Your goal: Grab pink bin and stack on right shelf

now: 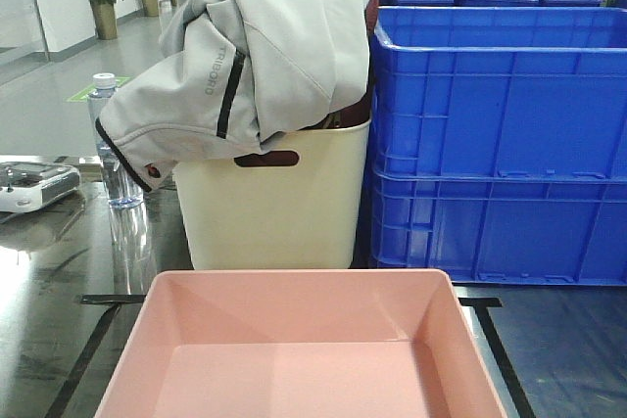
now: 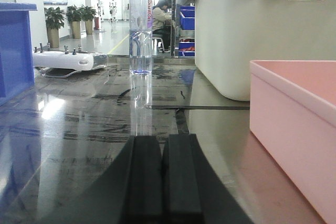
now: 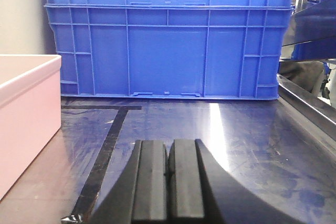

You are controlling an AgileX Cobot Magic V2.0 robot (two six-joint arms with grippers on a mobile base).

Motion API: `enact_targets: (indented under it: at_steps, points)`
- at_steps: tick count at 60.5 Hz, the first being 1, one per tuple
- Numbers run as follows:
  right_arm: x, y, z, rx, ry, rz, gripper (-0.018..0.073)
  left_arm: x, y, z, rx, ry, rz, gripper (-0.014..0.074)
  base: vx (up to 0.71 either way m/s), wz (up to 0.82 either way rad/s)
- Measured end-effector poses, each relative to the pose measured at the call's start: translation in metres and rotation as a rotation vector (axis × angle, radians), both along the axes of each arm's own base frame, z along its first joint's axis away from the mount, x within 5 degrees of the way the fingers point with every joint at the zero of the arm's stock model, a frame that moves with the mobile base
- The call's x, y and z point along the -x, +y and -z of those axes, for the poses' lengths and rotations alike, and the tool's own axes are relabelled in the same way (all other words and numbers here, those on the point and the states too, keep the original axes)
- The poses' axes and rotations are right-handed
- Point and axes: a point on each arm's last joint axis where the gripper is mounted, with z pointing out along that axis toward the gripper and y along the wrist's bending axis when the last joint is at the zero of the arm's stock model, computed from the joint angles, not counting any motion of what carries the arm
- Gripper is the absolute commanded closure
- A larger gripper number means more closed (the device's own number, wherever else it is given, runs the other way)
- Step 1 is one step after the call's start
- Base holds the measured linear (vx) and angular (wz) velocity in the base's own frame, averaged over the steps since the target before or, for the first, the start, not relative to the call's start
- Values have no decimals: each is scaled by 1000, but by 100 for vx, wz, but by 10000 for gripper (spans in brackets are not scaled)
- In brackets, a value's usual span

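Note:
The pink bin (image 1: 304,340) sits empty on the dark glossy shelf top (image 1: 59,320), at the near middle of the front view. It shows at the right edge of the left wrist view (image 2: 294,124) and at the left edge of the right wrist view (image 3: 26,114). My left gripper (image 2: 165,145) is shut and empty, low over the shelf top to the left of the bin. My right gripper (image 3: 170,150) is shut and empty, low over the shelf top (image 3: 220,129) to the right of the bin. Neither touches the bin.
A cream bin (image 1: 274,203) with a handle slot stands behind the pink bin, draped with a grey jacket (image 1: 255,46). Stacked blue crates (image 1: 500,144) stand at the back right. A water bottle (image 1: 116,144) and a white controller (image 1: 34,183) are at the left. Black tape lines (image 3: 105,150) mark the top.

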Motion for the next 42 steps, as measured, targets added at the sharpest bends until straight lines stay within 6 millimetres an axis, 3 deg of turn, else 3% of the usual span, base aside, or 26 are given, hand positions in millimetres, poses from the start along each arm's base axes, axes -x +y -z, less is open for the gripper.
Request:
enact_targets:
  at_steps: [42]
  points:
    - [0, 0, 0, 1, -4, 0, 568, 0, 0, 0, 0, 0, 0, 594, 0, 0]
